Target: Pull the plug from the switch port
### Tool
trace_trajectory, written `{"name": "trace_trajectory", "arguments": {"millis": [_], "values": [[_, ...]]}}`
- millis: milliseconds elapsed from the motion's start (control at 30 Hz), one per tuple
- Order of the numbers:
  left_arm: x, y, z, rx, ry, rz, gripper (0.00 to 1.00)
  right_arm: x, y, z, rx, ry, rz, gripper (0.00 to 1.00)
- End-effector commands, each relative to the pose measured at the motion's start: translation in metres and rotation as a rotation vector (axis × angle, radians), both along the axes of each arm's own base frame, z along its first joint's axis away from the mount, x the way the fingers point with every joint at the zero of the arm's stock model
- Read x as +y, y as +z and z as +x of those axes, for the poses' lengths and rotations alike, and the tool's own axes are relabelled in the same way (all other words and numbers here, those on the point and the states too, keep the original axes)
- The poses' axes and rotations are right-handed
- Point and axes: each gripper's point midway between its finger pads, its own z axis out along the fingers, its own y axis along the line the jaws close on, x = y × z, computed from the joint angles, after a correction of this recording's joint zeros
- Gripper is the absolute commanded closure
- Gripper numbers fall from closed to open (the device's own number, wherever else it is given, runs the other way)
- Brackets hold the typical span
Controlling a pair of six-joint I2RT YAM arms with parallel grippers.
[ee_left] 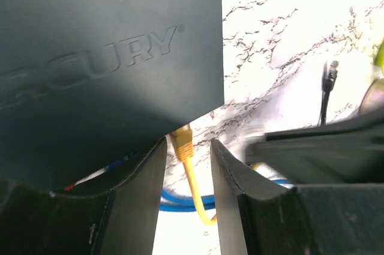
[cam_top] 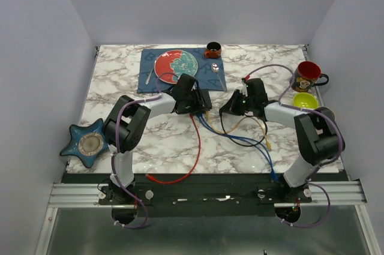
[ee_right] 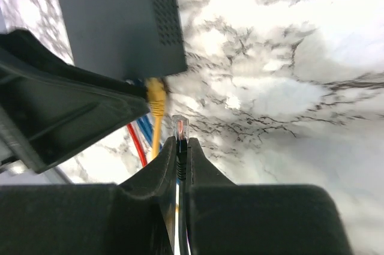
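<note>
The switch (ee_left: 108,57) is a flat dark grey box; it also shows in the right wrist view (ee_right: 120,21). In the top view my left gripper (cam_top: 202,105) covers most of it. A yellow plug (ee_left: 182,141) sits in a socket on its edge. My left gripper (ee_left: 188,153) is open, one finger on each side of the yellow plug. My right gripper (ee_right: 182,147) is shut on a black cable's plug (ee_right: 180,128). Its clear tip is free of the switch, just right of the yellow plug (ee_right: 156,99). The right gripper (cam_top: 230,107) is beside the left one.
Red (cam_top: 195,147), blue (cam_top: 240,138) and yellow cables trail from the switch to the near edge. A blue placemat (cam_top: 147,78) with a red and teal plate (cam_top: 176,66) lies behind. A brown cup (cam_top: 213,49), red mug (cam_top: 308,75), green bowl (cam_top: 305,100) and blue star dish (cam_top: 87,141) stand around.
</note>
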Motion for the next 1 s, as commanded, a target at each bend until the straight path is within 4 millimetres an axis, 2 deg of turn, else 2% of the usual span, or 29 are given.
{"name": "trace_trajectory", "arguments": {"millis": [0,100,267,367,400,500,533,633,667,733,767,800,900,967], "values": [[0.015,0.036,0.007,-0.095,0.051,-0.014,0.51,-0.042,0.053,0.023,-0.172,-0.180,-0.173,0.99],[0.021,0.052,0.003,-0.134,0.062,-0.020,0.50,-0.058,0.083,0.024,-0.249,-0.243,-0.209,0.99],[0.034,0.069,-0.011,-0.174,0.077,-0.033,0.48,-0.075,0.109,0.018,-0.315,-0.299,-0.238,0.99],[0.039,0.074,-0.022,-0.183,0.079,-0.055,0.48,-0.057,0.122,0.011,-0.322,-0.216,-0.160,0.99],[0.040,0.075,-0.025,-0.188,0.079,-0.061,0.48,-0.043,0.127,0.004,-0.316,-0.141,-0.108,0.99],[0.039,0.079,-0.038,-0.190,0.059,-0.108,0.45,-0.025,0.129,-0.012,-0.293,-0.049,-0.026,0.99],[0.036,0.082,-0.041,-0.201,0.047,-0.128,0.44,-0.025,0.127,-0.016,-0.288,-0.050,-0.020,0.99],[0.016,0.106,-0.063,-0.300,-0.033,-0.226,0.36,-0.027,0.121,-0.027,-0.280,-0.053,-0.008,0.99],[0.001,0.119,-0.081,-0.345,-0.085,-0.251,0.33,-0.028,0.118,-0.029,-0.272,-0.051,-0.008,0.99],[-0.009,0.129,-0.091,-0.451,-0.103,-0.219,0.21,-0.029,0.113,-0.033,-0.254,-0.057,-0.006,0.99],[-0.017,0.137,-0.101,-0.483,-0.115,-0.220,0.08,-0.029,0.112,-0.034,-0.250,-0.059,-0.004,0.99],[-0.028,0.141,-0.113,-0.520,-0.118,-0.220,0.01,-0.029,0.111,-0.035,-0.245,-0.064,-0.001,0.99],[-0.046,0.150,-0.132,-0.543,-0.083,-0.279,0.01,-0.030,0.112,-0.035,-0.241,-0.075,0.002,0.99],[-0.050,0.151,-0.131,-0.542,-0.004,-0.322,0.01,-0.030,0.112,-0.034,-0.238,-0.081,0.004,0.99]]}}
